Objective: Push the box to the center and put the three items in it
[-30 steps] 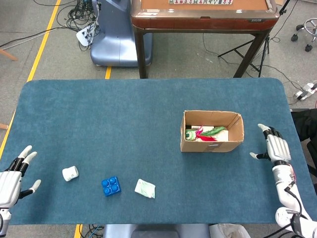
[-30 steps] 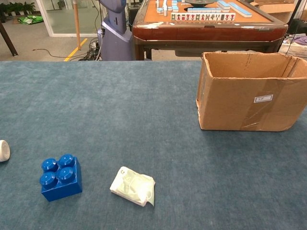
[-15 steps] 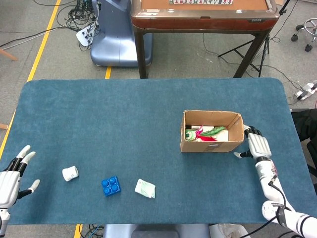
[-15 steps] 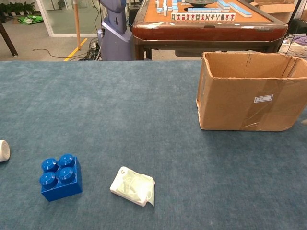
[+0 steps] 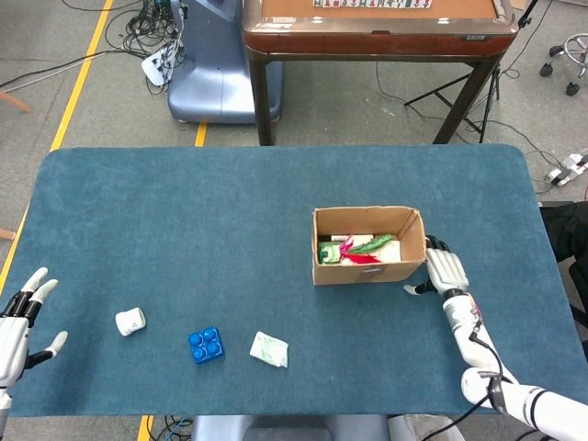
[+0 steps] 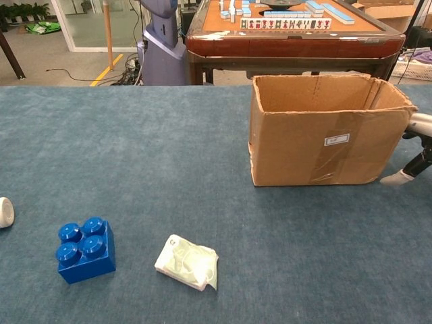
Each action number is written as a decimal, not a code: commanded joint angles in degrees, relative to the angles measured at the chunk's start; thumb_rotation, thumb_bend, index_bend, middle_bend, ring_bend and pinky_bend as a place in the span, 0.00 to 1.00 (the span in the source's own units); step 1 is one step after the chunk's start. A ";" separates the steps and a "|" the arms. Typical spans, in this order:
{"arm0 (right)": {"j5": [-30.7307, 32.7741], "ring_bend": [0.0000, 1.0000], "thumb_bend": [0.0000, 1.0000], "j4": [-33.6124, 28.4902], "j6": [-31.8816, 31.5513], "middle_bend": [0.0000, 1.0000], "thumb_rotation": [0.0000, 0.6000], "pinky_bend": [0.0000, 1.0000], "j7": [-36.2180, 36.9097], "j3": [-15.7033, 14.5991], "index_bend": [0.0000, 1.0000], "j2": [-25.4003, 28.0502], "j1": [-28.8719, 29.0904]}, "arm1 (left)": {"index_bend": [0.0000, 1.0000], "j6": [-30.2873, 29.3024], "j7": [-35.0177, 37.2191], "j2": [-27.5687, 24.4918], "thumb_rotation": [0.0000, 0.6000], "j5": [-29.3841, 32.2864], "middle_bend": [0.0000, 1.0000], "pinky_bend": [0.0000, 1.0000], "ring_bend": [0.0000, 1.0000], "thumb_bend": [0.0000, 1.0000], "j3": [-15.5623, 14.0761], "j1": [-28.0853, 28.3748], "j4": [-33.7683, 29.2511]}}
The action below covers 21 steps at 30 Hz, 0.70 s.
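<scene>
The fingers of the right hand press flat against the box, holding nothing, and it has slid left toward the middle of the tabletop, with the blue block, white packet and little cup left of the box near the front edge, and the left hand open.

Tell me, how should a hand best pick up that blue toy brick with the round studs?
Probably from straight above, fingers closing on two opposite flat side walls of the blue toy brick. It sits studs-up and flat on the table, with free space all around; the white packet lies apart from it. The left hand is nearer.
</scene>
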State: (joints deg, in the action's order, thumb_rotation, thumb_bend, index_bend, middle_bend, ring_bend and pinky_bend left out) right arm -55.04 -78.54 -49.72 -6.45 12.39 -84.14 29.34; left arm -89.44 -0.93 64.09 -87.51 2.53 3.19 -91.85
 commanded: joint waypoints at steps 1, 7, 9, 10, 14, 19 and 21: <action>-0.15 0.00 0.01 -1.02 -0.27 0.12 1.00 0.09 -0.39 -0.10 0.10 -0.21 0.37 | 0.15 -0.05 -0.07 -0.15 1.00 0.09 0.07 0.52 0.18 0.22 0.05 -0.06 -0.17; 0.38 0.00 0.01 -3.93 -0.57 0.12 1.00 0.09 -0.85 -0.45 0.10 -0.39 0.72 | 0.15 -0.13 -0.53 -0.45 1.00 0.43 0.07 0.52 0.18 0.22 0.21 -0.20 -0.48; 0.60 0.00 0.01 -4.84 -0.38 0.12 1.00 0.09 -0.74 -0.48 0.10 -0.39 0.89 | 0.15 -0.15 -0.75 -0.58 1.00 0.66 0.07 0.52 0.18 0.22 0.27 -0.28 -0.66; 0.74 0.00 0.01 -5.23 -0.22 0.12 1.00 0.09 -0.65 -0.46 0.10 -0.41 1.01 | 0.15 -0.15 -0.83 -0.64 1.00 0.80 0.07 0.52 0.18 0.22 0.32 -0.32 -0.76; 1.31 0.00 0.01 -6.83 0.75 0.12 1.00 0.09 -0.31 -0.39 0.10 -0.43 1.77 | 0.15 0.05 -1.09 -1.06 1.00 1.48 0.07 0.52 0.18 0.22 0.54 -0.39 -1.14; 1.54 0.01 0.01 -7.70 1.05 0.13 1.00 0.09 -1.37 -0.71 0.10 -1.04 2.95 | 0.16 0.13 -1.39 -1.43 1.00 1.83 0.07 0.52 0.18 0.22 0.63 -0.49 -1.59; 1.72 0.01 0.01 -7.98 0.99 0.13 1.00 0.09 -2.05 -0.83 0.10 -1.56 3.52 | 0.16 -0.01 -1.45 -1.57 1.00 1.70 0.07 0.52 0.18 0.22 0.62 -0.55 -1.79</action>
State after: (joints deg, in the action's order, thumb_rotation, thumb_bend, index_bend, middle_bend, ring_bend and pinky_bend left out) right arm -53.41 -86.37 -48.70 -8.28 11.65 -85.49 32.65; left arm -89.42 -2.37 62.54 -85.79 3.16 2.66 -93.62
